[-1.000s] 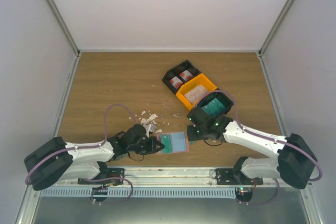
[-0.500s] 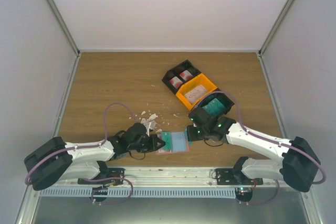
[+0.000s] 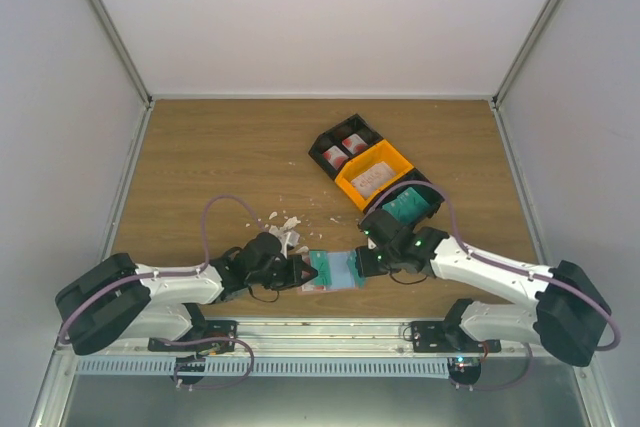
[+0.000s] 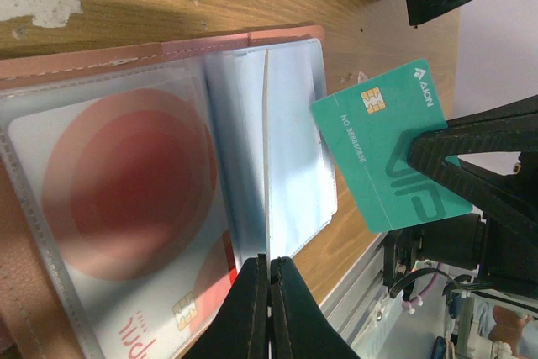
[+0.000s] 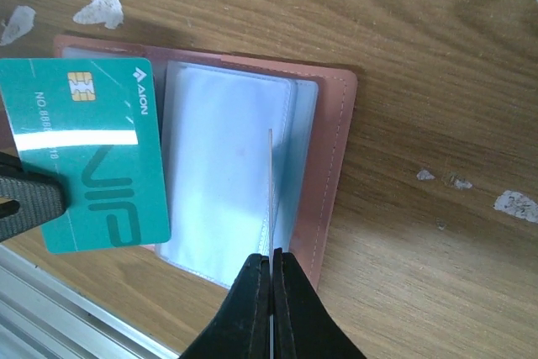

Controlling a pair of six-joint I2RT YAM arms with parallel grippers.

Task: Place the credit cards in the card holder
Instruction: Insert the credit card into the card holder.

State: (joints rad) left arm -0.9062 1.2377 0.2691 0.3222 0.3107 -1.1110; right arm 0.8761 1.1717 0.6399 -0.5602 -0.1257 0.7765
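The pink card holder [image 3: 345, 272] lies open near the table's front edge, its clear sleeves [image 5: 223, 174] fanned. One sleeve holds a white and red credit card [image 4: 118, 182]. My left gripper [image 3: 300, 273] is shut on a teal credit card [image 5: 92, 166], held flat over the holder's left half with its edge at the sleeves. Its finger [image 5: 29, 187] lies on the card's lower corner. My right gripper [image 5: 271, 251] points down over the right half. It is shut on a second teal credit card [image 4: 382, 136], which hangs on edge above the sleeves.
Three bins stand behind the right arm: a black one with teal cards [image 3: 408, 204], an orange one [image 3: 372, 175] and a black one with white and red cards [image 3: 342, 150]. White crumbs [image 3: 282, 226] lie behind the left gripper. The metal rail [image 5: 50, 317] runs close by.
The right gripper has moved only slightly with its card, over the holder's sleeves. The left arm has edged slightly right.
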